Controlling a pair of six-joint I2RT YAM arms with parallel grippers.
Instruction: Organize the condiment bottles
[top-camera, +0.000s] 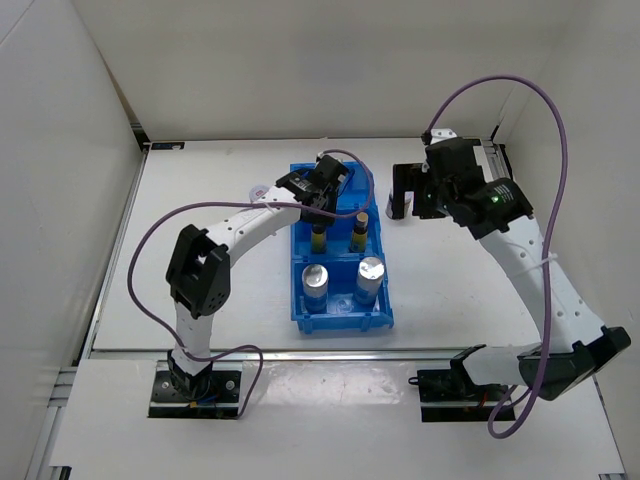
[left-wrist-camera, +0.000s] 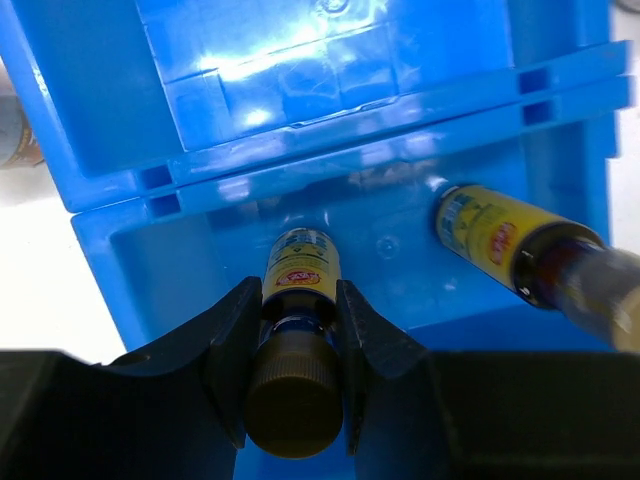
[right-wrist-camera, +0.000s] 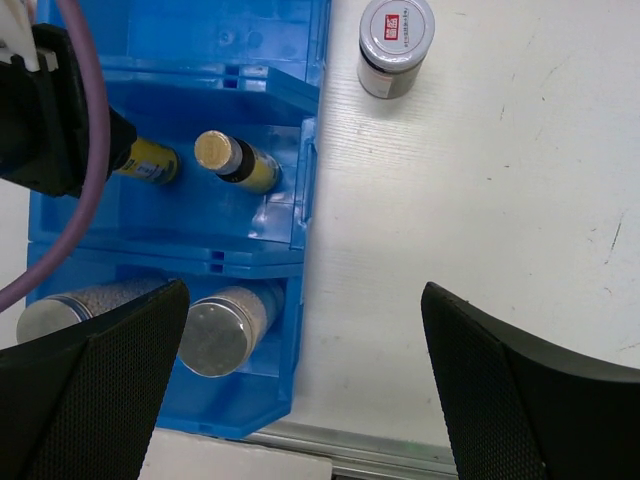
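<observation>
The slim brown bottle (left-wrist-camera: 300, 265) with the yellow label stands in the middle compartment of the bin (left-wrist-camera: 110, 240), and the left gripper (left-wrist-camera: 298, 295) is closed tight on its neck, just under the brown cap. The second bottle (left-wrist-camera: 495, 235) of the same kind stands just beside it in that compartment. I judge the step in hand is setting this bottle down next to its twin. The next move then calls for opening the jaws and lifting straight up, so the narrow bottle is not tipped.

The two silver-topped cylinders (top-camera: 316, 280) are already together in the near compartment. One jar (right-wrist-camera: 396, 40) with a white-pink lid waits on the table (right-wrist-camera: 500, 200), just right of the bin. A pale spot left of the bin may be the other jar, but the arm hides most of it. The right gripper (right-wrist-camera: 305, 300) hangs wide open over the table, near the jar, holding nothing.
</observation>
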